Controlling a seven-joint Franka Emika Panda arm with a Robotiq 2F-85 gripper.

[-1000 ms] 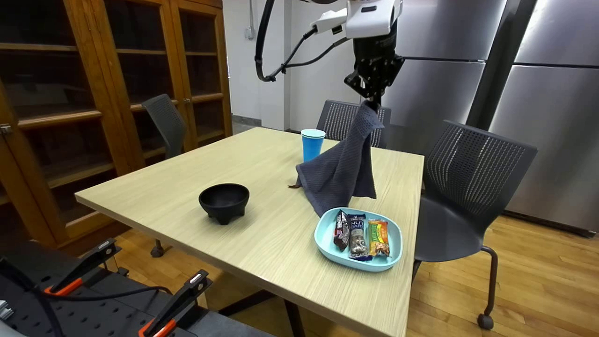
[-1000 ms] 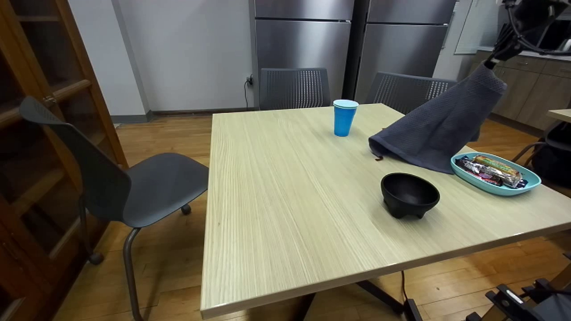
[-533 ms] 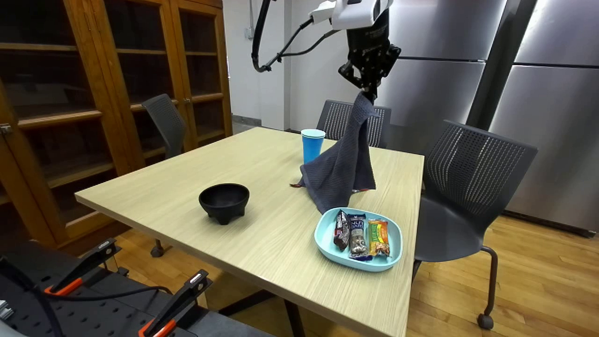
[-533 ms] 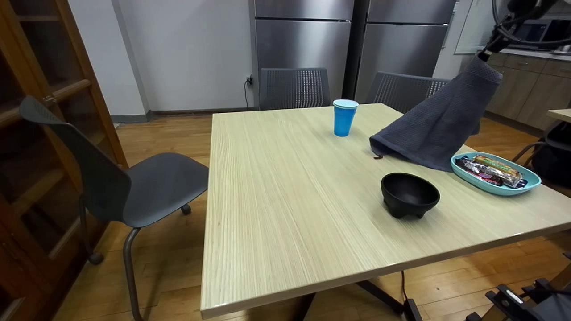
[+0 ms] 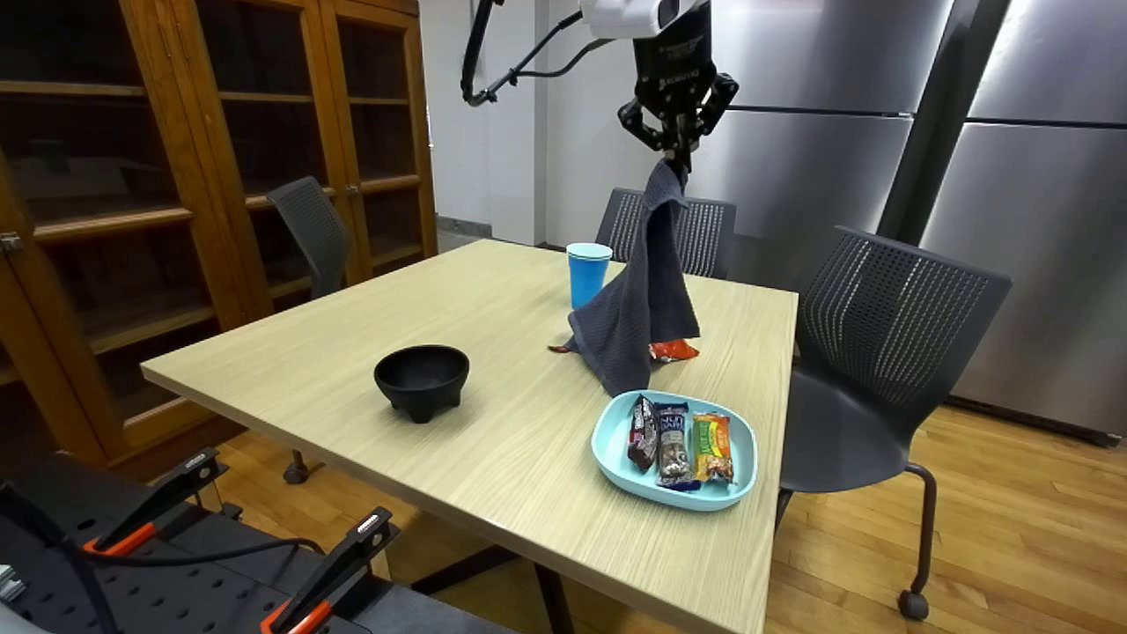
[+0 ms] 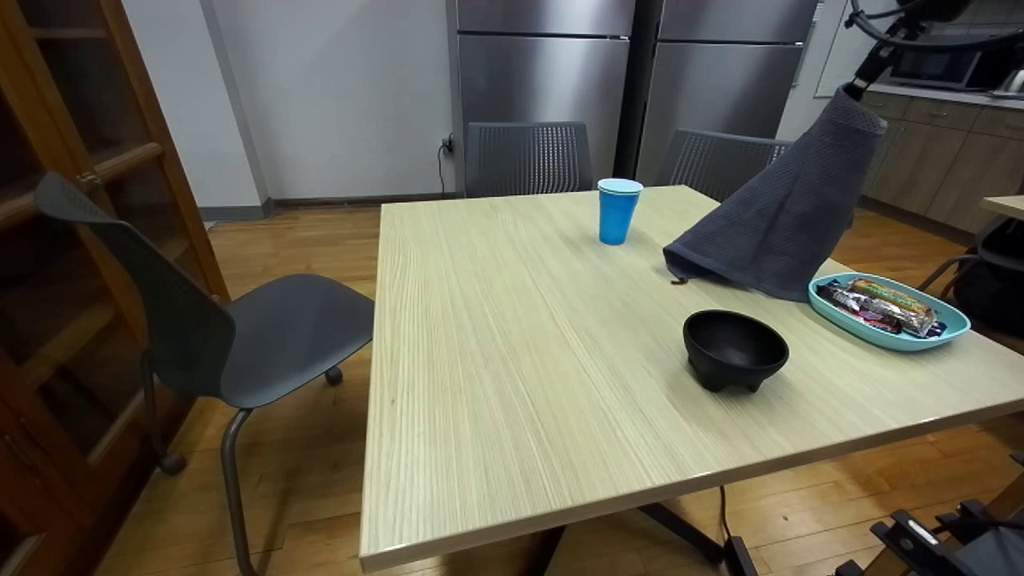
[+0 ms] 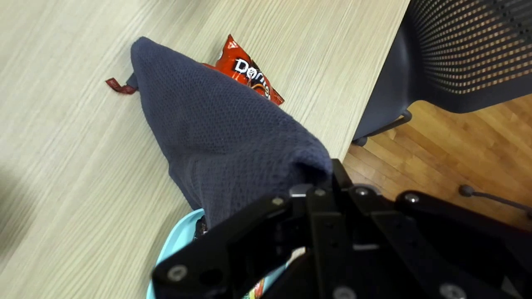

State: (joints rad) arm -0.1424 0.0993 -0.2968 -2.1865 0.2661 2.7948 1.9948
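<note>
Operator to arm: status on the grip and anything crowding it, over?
Gripper shut on towel. Towel hanging from it, angled down. Possible snags: Doritos bag, partly hidden by towel; tray close by, contact unclear.

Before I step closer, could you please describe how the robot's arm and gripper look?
The arm shows a white, rounded section with looping black cables. The gripper is black, angular and jointed, with pale lettering on its body and silvery screws visible in the wrist view.
</note>
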